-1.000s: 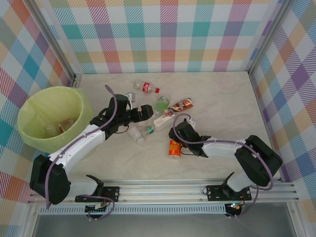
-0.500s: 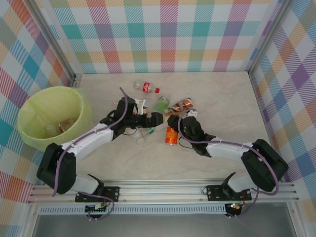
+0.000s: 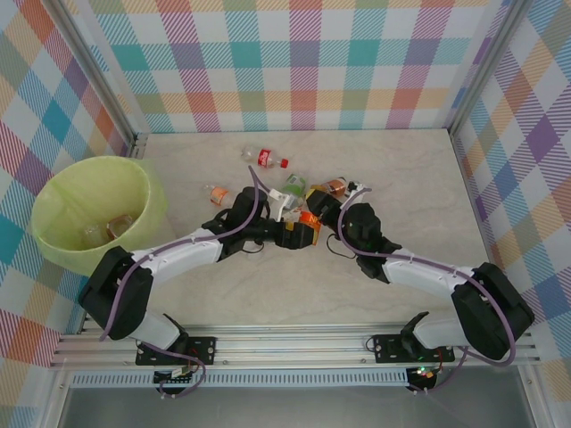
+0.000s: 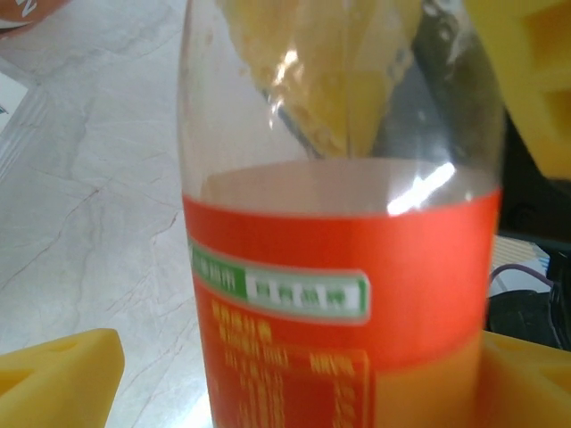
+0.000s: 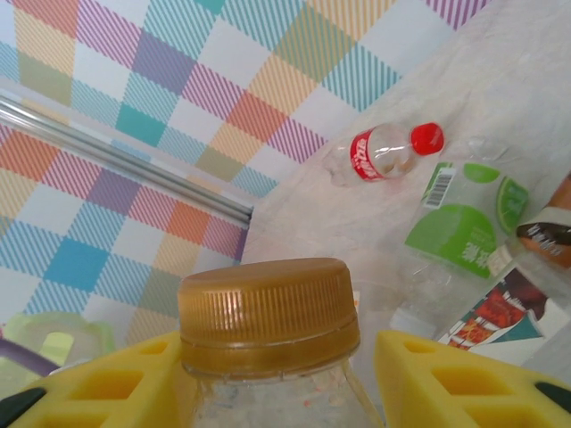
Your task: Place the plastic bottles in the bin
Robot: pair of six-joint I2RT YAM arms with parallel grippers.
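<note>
- The right gripper (image 5: 268, 379) is clamping the orange-labelled bottle (image 3: 308, 228) at the neck, under its brown cap (image 5: 268, 312), mid-table.
- The left gripper (image 4: 294, 379) is straddling the label, jaws wide, not gripping yet.
- This is looking like a handover: next, the left gripper closes, the right lets go, and the bottle goes to the bin (image 3: 147, 209), well apart on the left.

No word can be read in full. The orange-labelled bottle (image 4: 343, 294) carries a white strip edged in green with green characters. Beneath it sits a boxed block of fine yellow print, all too blurred to make out. In the right wrist view the red-labelled bottle (image 5: 379, 153) bears white script, too small to read. The green-labelled bottle (image 5: 459, 223) shows a barcode (image 5: 437, 185) and white characters, none of them legible.
</note>
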